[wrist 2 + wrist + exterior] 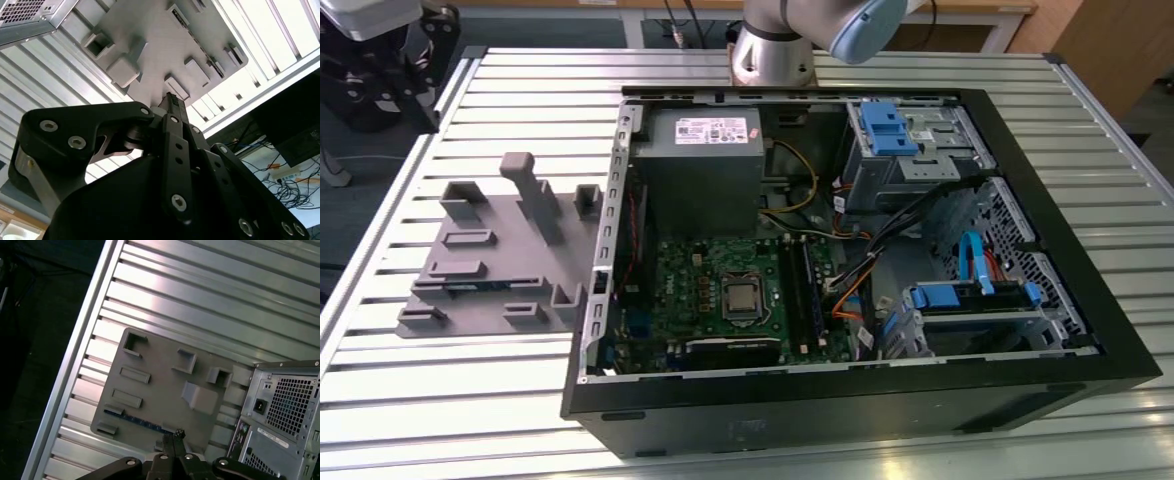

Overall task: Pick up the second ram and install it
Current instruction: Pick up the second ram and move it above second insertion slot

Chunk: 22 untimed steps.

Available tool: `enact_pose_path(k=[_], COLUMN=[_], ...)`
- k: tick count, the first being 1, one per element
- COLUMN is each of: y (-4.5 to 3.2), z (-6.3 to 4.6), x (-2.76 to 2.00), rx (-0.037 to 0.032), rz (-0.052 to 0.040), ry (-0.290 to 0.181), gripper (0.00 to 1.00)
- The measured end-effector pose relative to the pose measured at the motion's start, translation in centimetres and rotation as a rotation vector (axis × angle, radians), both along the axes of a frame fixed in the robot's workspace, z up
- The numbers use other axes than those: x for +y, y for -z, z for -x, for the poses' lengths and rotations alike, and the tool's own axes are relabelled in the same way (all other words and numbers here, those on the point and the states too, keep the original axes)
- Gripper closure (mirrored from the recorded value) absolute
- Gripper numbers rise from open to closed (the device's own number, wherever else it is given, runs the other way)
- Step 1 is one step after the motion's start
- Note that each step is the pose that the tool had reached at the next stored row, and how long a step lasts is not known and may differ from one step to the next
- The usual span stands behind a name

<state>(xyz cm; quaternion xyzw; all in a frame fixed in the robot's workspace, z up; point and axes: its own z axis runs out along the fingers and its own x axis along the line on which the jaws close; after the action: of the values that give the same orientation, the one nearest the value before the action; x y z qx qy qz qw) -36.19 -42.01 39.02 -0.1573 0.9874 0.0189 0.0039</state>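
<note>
— On the counter (520,80), in the exterior view, where does the second ram lie?

— In the grey holder block (507,245), on that view's left of the open computer case (787,415). The second ram (478,285) shows as a thin blue strip along the block's near side, seemingly standing on edge in a slot. The arm (781,45) rises behind the case. Inside are the grey power supply (700,160) and the green motherboard (680,265) with its long black slots (803,290).

— And the second wrist view?

— The gripper (172,100) points toward the holder block (160,45), apart from it. Its jaws look closed tip to tip, with nothing between them.

— The first wrist view?

— The second ram (135,421) runs along one edge of the holder block (160,385). The gripper (176,436) lines up with one end of the strip, though its height above it cannot be told. The case's rear panel (285,405) stands just beside the block.

— How would the strip handle?

— Probably light, stiff and thin, and likely fragile at its chips and contact edge. The safest hold seems to be across the two flat faces near the middle of the free long edge, keeping it upright. Its smooth faces could slip or let it twist if pinched off-centre.
</note>
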Motion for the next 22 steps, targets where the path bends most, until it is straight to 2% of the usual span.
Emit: enact_pose_path(k=[7, 22], y=[0.0, 0.0], z=[0.0, 0.0], x=[0.0, 0.0], rx=[0.0, 0.0], rz=[0.0, 0.0], ry=[-0.034, -0.046], gripper=[0.89, 0.89])
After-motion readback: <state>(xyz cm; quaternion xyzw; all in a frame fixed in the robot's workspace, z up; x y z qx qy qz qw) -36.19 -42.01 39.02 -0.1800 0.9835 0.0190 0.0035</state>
